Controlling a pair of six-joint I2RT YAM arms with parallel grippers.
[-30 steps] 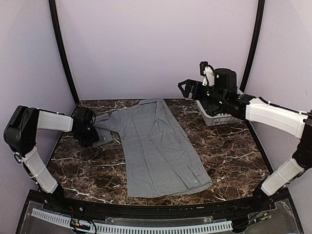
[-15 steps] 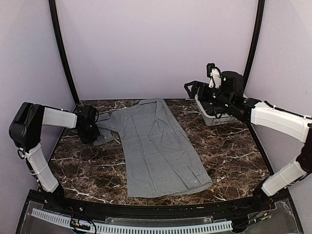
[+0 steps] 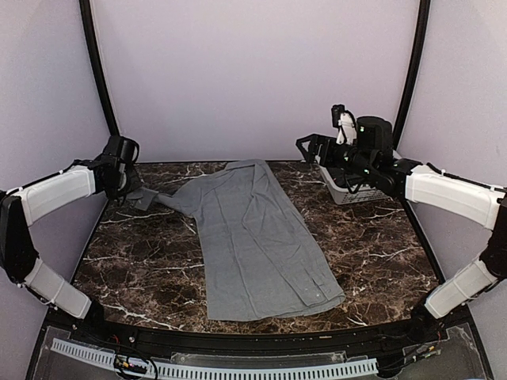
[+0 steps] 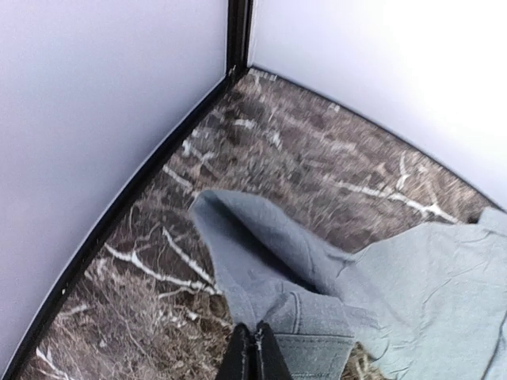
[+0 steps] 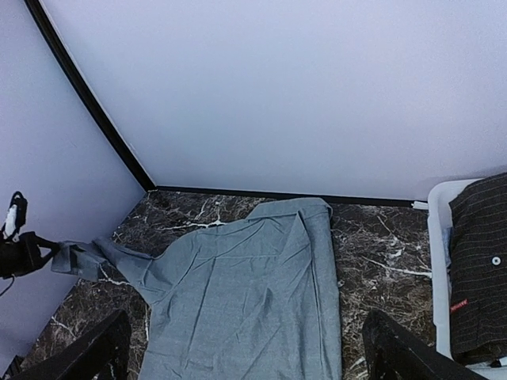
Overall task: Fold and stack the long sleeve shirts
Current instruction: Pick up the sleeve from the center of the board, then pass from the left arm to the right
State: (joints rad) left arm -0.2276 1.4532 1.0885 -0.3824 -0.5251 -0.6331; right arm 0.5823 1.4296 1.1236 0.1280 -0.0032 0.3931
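Observation:
A plain grey long sleeve shirt (image 3: 253, 237) lies flat on the marble table, collar toward the back wall and hem toward the front. Its left sleeve (image 3: 162, 198) stretches out to the left. My left gripper (image 3: 132, 190) is shut on the sleeve's cuff (image 4: 333, 336) and holds it a little above the table near the back left corner; its fingertips (image 4: 255, 360) are pressed together. My right gripper (image 3: 305, 146) is open and empty, high above the back right of the table. In the right wrist view the shirt (image 5: 253, 293) lies below its spread fingers (image 5: 95, 348).
A white basket (image 3: 337, 190) stands at the back right, with a dark striped shirt (image 5: 479, 261) in it. Black frame posts and pale walls close in the left, back and right sides. Bare marble (image 3: 142, 261) lies to the left of the shirt and bare marble (image 3: 372, 245) to its right.
My left gripper has risen and moved back and left with the cuff, pulling the sleeve out from its bunched heap. The right arm has barely moved.

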